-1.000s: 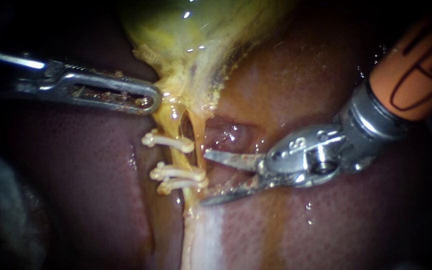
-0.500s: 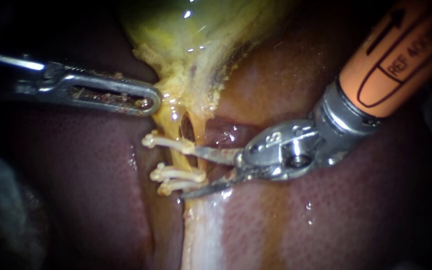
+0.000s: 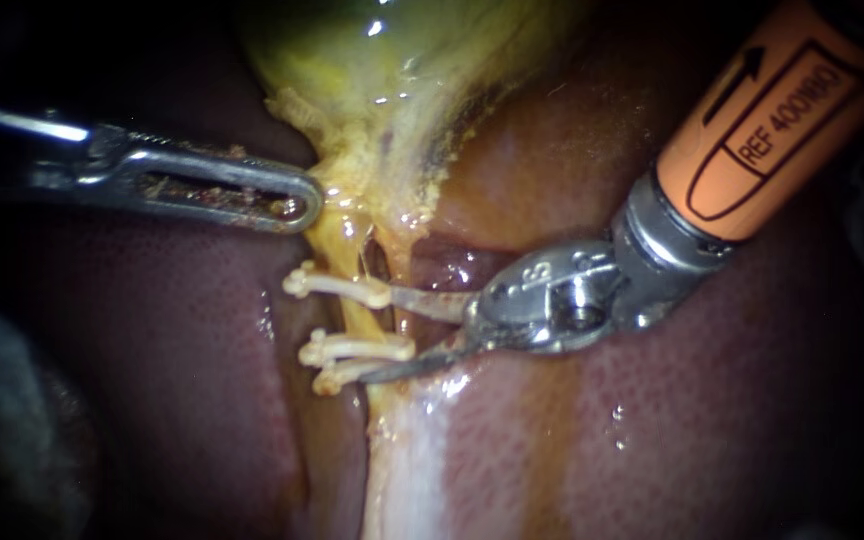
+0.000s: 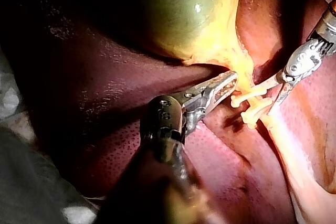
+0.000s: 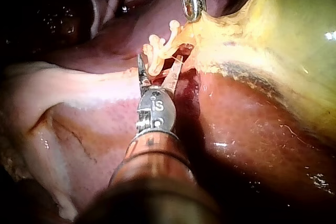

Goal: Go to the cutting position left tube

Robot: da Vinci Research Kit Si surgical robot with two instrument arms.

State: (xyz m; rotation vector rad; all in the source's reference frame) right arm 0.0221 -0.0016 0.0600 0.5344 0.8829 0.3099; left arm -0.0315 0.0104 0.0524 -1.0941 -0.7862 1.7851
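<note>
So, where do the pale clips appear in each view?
Endoscope view: the clips sit left of centre, at the right instrument's open jaws.
Left wrist view: clips just ahead of the left instrument.
Right wrist view: clips just ahead of the right instrument.
Shared landmark: the yellow-green gallbladder.

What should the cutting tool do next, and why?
Probably ease the right instrument forward a little. Its jaws are open blades, one tip by the upper clip and the other by the two lower clips. The tube in the gap between them seems only partly inside the blades, so they likely need to reach across it.
</note>
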